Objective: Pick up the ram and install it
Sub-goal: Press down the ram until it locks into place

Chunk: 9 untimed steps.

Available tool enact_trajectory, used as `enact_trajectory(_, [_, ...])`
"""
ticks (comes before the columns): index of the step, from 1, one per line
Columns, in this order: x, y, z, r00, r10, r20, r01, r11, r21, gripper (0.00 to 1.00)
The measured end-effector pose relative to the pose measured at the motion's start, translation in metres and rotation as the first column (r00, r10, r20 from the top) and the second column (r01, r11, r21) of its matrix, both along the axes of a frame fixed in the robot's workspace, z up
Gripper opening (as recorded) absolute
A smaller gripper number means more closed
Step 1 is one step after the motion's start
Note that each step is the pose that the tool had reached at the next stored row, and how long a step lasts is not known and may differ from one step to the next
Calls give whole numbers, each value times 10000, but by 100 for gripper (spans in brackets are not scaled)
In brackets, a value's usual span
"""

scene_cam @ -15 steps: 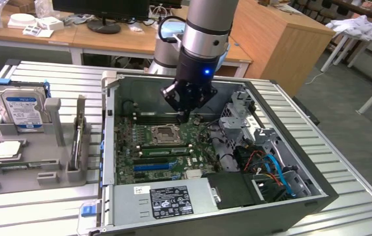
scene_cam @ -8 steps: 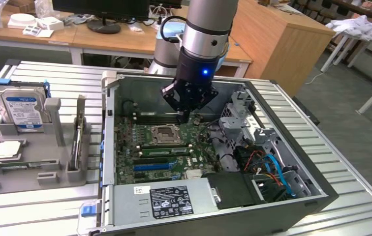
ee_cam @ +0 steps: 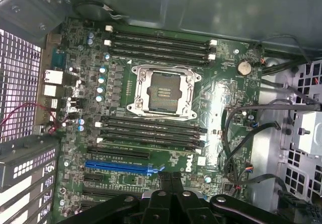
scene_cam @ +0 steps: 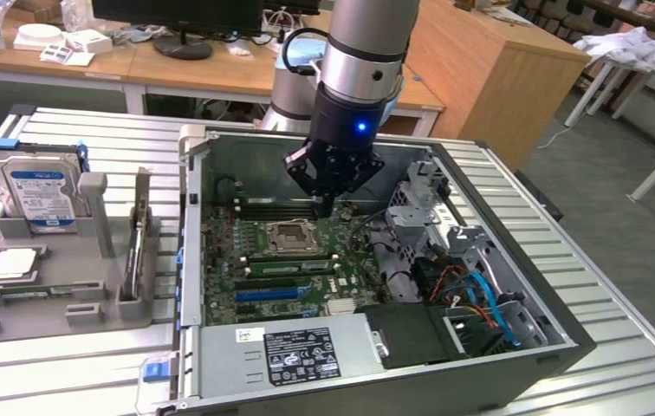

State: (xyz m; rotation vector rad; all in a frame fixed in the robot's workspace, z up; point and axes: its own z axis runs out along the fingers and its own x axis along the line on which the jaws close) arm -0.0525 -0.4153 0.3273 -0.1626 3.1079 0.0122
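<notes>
Green ram [scene_cam: 137,247] stands on edge in grey holder [scene_cam: 61,303] on table [scene_cam: 74,364], exterior view's left, presented for grasp. End effector [scene_cam: 325,206] closed, empty, low over motherboard [ee_cam: 221,98] near memory slots [ee_cam: 158,43].

From my exterior feed: arm [scene_cam: 357,61] is a fat cylindrical link, matte silver-grey upper, black lower wrist section with one small blue LED lit on it. Black cable loops out off the side of the wrist. A second grey joint housing with a pale blue cap ring sits behind it. Gripper [scene_cam: 325,206] is all black, angular linkage tapering to narrow tips. On my wrist feed the gripper body [ee_cam: 171,204] shows black link bars with round silver pivot screws
</notes>
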Motion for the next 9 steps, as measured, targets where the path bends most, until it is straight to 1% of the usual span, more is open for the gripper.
enact_trajectory(3, [0,0,0,10000,-1,-7,1,10000,-1,10])
enact_trajectory(4, [0,0,-1,10000,-1,-40,1,10000,1,10])
enact_trajectory(7, [0,0,1,9995,-5,-326,5,10000,-2,10])
enact_trajectory(8, [0,0,0,9992,-7,-404,7,10000,0,10])
enact_trajectory(9, [0,0,1,9991,-7,-430,7,10000,-1,10])
